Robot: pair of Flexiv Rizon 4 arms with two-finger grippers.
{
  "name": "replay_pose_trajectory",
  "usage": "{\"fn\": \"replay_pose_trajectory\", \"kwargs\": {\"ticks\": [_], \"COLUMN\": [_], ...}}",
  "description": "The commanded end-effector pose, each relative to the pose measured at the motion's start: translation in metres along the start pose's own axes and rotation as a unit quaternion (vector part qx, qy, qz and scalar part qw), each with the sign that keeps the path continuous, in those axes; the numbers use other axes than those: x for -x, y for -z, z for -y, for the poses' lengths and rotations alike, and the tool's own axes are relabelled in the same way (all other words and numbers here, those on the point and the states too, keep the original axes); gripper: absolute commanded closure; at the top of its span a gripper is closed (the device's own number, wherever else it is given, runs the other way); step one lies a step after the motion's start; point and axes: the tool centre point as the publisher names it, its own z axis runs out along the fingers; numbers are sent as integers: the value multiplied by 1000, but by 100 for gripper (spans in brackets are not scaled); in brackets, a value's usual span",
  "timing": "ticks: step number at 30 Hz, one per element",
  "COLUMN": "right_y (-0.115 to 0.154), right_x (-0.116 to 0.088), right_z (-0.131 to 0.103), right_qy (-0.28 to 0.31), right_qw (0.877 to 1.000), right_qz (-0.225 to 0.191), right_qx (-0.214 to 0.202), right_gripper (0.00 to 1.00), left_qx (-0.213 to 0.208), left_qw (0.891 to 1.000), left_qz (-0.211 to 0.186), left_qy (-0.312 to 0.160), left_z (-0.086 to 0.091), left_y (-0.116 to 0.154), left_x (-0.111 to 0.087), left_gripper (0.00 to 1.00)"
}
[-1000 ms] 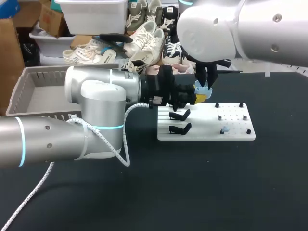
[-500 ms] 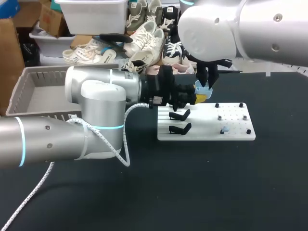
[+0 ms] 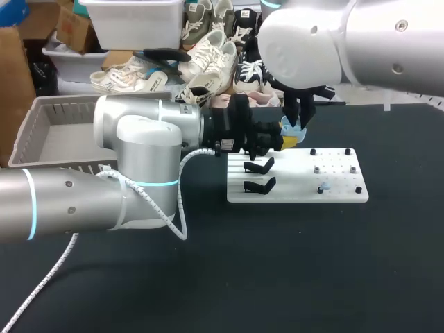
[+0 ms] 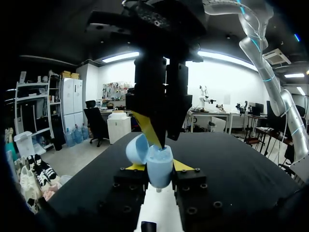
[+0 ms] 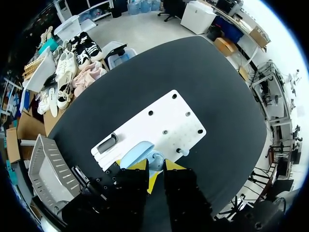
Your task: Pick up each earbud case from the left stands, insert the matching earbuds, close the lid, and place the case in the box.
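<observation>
Left gripper (image 4: 158, 167): my two yellow-tipped fingers (image 4: 135, 166) are clamped on the light blue earbud case (image 4: 160, 173) from both sides. The case stands upright between them. Its lid (image 4: 136, 149) is open and tilted back to one side.

Right gripper (image 3: 300, 119): my right arm comes down from above, and this gripper is right at the open mouth of the case. One of its yellow tips reaches into the opening. It is nearly closed, most likely on something, but I cannot tell from these views what it holds.

White board (image 3: 298, 192): it lies flat on the black table (image 3: 312, 263), just below and ahead of the held case. Two black stands (image 3: 259, 165) (image 3: 259, 185) sit at its left end, one behind the other. Neither carries a case. A small light blue earbud (image 3: 322, 187) rests near its right end.

Grey basket (image 3: 41, 118): it sits on the far left of the table, well apart from the board.
</observation>
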Motion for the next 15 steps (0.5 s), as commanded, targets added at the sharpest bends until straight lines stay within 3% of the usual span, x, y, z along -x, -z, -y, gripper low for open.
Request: {"fn": "replay_pose_trajectory", "kwargs": {"ticks": [1, 15], "right_y": [-2, -4], "right_x": [-1, -1], "right_z": [2, 3], "right_qy": [0, -3], "right_qw": [1000, 1000], "right_qz": [-1, -5], "right_qx": [1, 4], "right_gripper": [100, 100], "left_qx": [2, 2], "left_qw": [1000, 1000], "left_qz": [1, 1], "left_qy": [-1, -1], "left_z": [1, 1], "left_y": [1, 1], "left_x": [-1, -1], "left_gripper": [100, 100]}}
